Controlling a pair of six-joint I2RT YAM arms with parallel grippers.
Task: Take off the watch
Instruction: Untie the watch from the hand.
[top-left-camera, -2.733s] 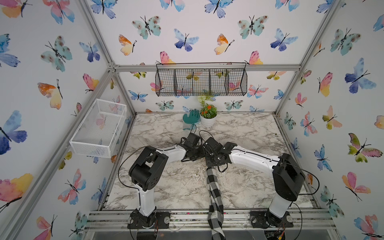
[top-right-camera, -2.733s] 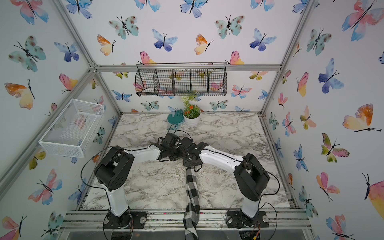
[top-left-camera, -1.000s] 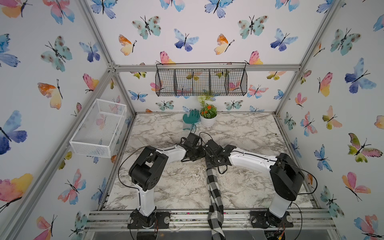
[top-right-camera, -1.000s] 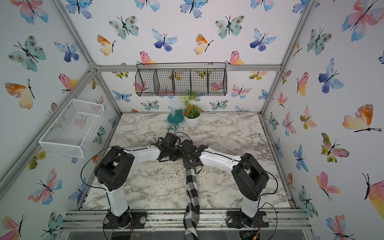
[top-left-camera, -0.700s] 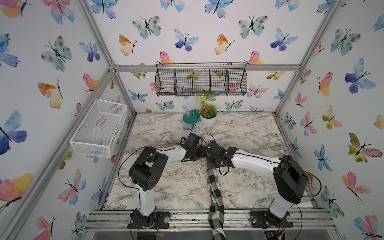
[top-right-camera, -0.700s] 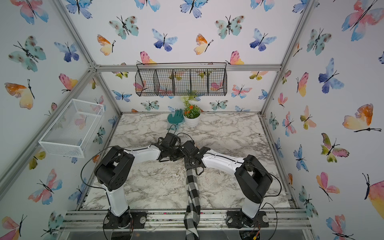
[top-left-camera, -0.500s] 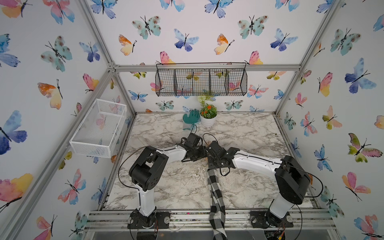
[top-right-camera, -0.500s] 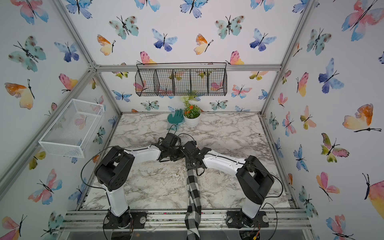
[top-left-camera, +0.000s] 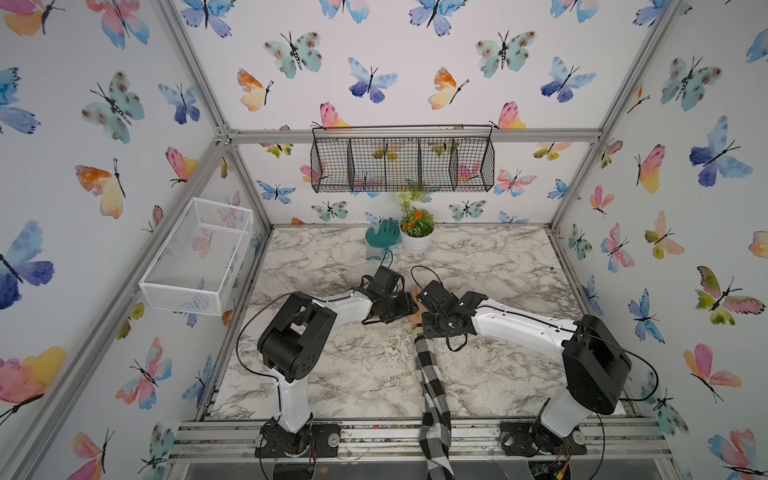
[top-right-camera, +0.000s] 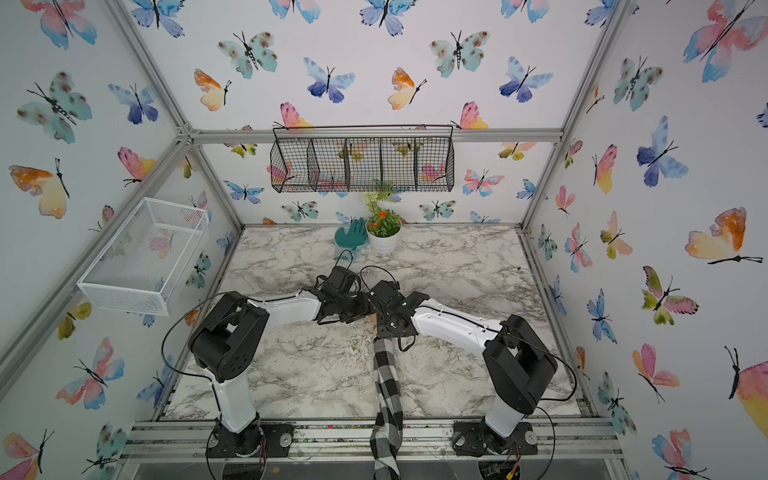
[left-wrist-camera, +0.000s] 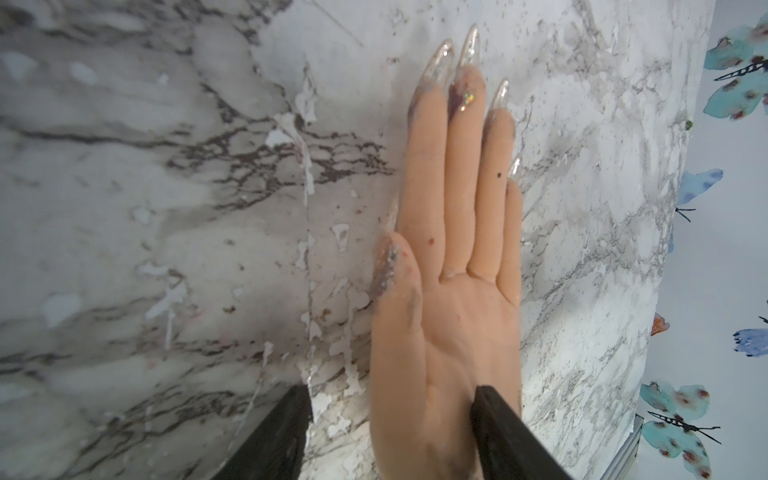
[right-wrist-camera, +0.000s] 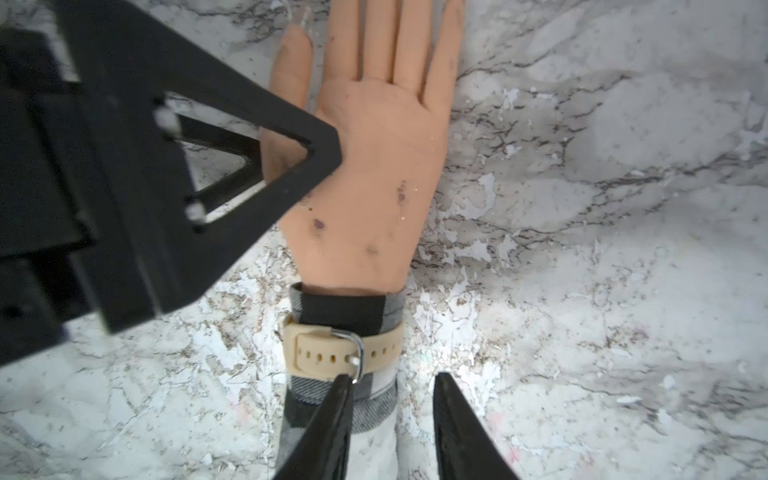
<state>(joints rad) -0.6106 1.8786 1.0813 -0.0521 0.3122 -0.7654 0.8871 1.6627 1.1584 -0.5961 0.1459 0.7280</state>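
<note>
At the wrist of the mannequin hand (right-wrist-camera: 374, 166), watch (right-wrist-camera: 316, 353) sat buckled over checked sleeve (right-wrist-camera: 340, 307). Right gripper (right-wrist-camera: 394, 376): jaws apart, empty, one tip at buckle. Left gripper (left-wrist-camera: 388, 390): jaws apart astride thumb side, clamping nothing.

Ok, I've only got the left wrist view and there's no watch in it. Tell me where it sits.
Observer: The watch is strapped around the checked sleeve, just behind the mannequin hand. Only its beige strap and buckle show, not the case.
Operator: Give me the right hand's position.
Observer: The right hand stands open over the sleeve, with one fingertip right at the buckle.
Operator: Now describe my left hand from that side.
Observer: One finger of the left hand lies on the mannequin hand toward the little-finger side of its lower palm.
</note>
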